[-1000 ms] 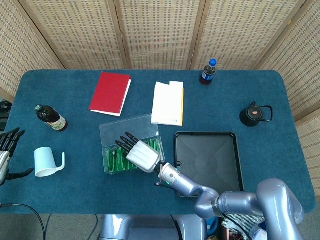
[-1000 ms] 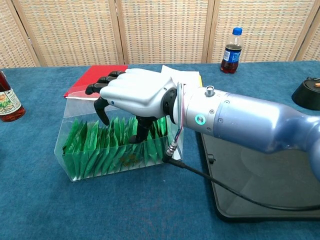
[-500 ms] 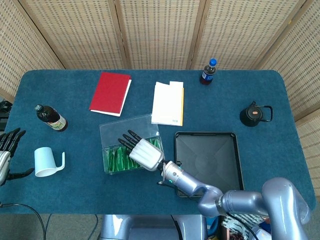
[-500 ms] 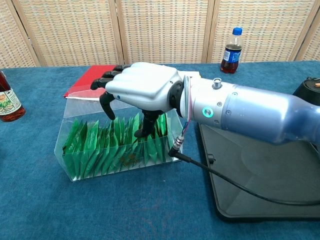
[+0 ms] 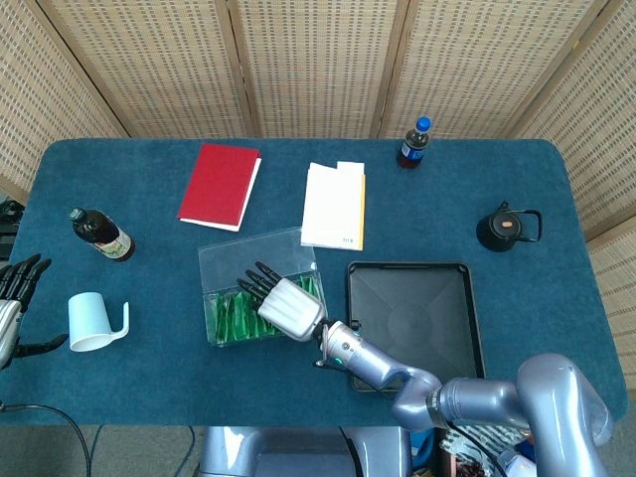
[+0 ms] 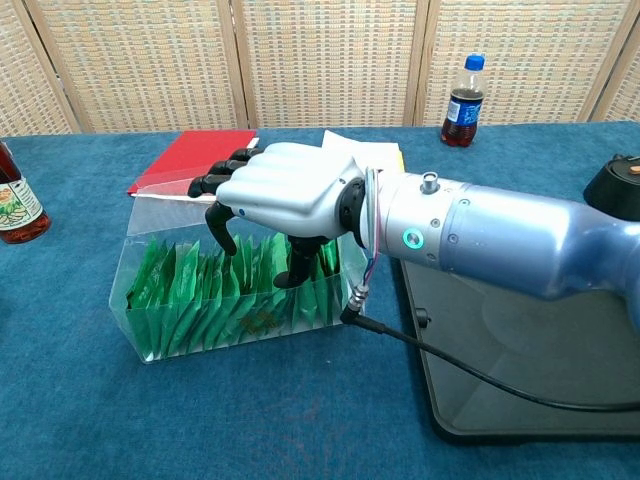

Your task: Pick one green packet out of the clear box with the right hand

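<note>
A clear box (image 5: 223, 262) (image 6: 210, 327) stands mid-table, packed with several upright green packets (image 5: 230, 318) (image 6: 185, 290). My right hand (image 5: 285, 304) (image 6: 286, 190) hovers over the box's right half, palm down. Its dark fingers (image 6: 222, 218) curl down just above the packets. The thumb (image 6: 300, 262) dips in among the packets at the right end, and its tip is visible. No packet is lifted out, and the thumb and fingers stand apart. My left hand (image 5: 14, 299) hangs at the far left edge in the head view, fingers spread, holding nothing.
A black tray (image 5: 452, 343) (image 6: 530, 400) lies right of the box, under my right forearm. Behind the box are a red book (image 5: 220, 185) (image 6: 185, 158), white papers (image 5: 334, 205) and a cola bottle (image 5: 414, 143), and a black kettle (image 5: 507, 228) stands at the far right. A brown bottle (image 5: 100, 235) and pale blue mug (image 5: 94, 322) stand left.
My right hand rose a little over the box half a second ago, then came back down with its thumb among the packets. The left hand has not moved.
</note>
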Robot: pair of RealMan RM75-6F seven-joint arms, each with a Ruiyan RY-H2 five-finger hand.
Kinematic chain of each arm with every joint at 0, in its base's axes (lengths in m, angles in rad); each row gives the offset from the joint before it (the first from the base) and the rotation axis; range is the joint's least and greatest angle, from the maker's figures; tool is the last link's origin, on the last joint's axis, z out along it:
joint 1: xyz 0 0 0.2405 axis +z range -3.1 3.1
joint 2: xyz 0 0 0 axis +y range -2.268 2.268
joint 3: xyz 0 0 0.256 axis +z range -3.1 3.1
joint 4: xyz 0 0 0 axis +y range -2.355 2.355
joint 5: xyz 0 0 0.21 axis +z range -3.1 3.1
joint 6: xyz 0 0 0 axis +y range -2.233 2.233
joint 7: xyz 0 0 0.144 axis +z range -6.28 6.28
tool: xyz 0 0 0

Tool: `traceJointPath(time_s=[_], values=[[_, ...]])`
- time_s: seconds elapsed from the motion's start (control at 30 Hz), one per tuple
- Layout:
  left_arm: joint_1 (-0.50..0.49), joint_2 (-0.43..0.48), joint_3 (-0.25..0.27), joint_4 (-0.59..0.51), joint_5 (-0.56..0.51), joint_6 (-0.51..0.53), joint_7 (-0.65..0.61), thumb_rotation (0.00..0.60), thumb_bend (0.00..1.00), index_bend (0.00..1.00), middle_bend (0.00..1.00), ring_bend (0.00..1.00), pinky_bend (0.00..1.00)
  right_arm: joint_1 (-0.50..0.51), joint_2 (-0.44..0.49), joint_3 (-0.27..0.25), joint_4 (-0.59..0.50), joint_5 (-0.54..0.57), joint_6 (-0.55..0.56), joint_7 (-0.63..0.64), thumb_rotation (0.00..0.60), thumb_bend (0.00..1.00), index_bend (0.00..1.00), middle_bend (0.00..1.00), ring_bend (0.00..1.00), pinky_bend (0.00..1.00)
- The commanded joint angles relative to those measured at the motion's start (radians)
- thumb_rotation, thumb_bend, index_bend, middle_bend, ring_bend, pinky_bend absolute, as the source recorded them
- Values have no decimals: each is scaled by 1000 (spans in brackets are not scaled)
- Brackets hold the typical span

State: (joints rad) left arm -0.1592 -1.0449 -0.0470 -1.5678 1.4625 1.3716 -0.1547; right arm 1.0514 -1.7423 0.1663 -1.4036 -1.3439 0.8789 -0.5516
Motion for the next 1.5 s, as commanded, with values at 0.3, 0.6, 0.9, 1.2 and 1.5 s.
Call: traceJointPath(time_s=[0.3,0.6,0.9,1.2,1.5], values=[[-2,0,0,1,-4,-5,0,600,73,0,0,0,0,2,28,9,-16,7,-5,-20,600,364,446,149,0,0],[-4,-3,0,2,-6,-8,8,600,72,0,0,0,0,-1,69,8,-47,13,-10,-34,600,364,446,152,0,0],[-6,-5,0,1,-8,-11,12,600,72,0,0,0,0,0,73,0,-55,16,-20,-32,600,363,446,152,0,0],[-5,-4,0,2,-8,-9,9,600,73,0,0,0,0,8,42,-2,-33,30,-31,-38,600,364,446,153,0,0],[-6,-3,-1,3,-9,-11,6,600,73,0,0,0,0,13,8,14,-13,43,-23,-19,600,383,452,161,0,0]])
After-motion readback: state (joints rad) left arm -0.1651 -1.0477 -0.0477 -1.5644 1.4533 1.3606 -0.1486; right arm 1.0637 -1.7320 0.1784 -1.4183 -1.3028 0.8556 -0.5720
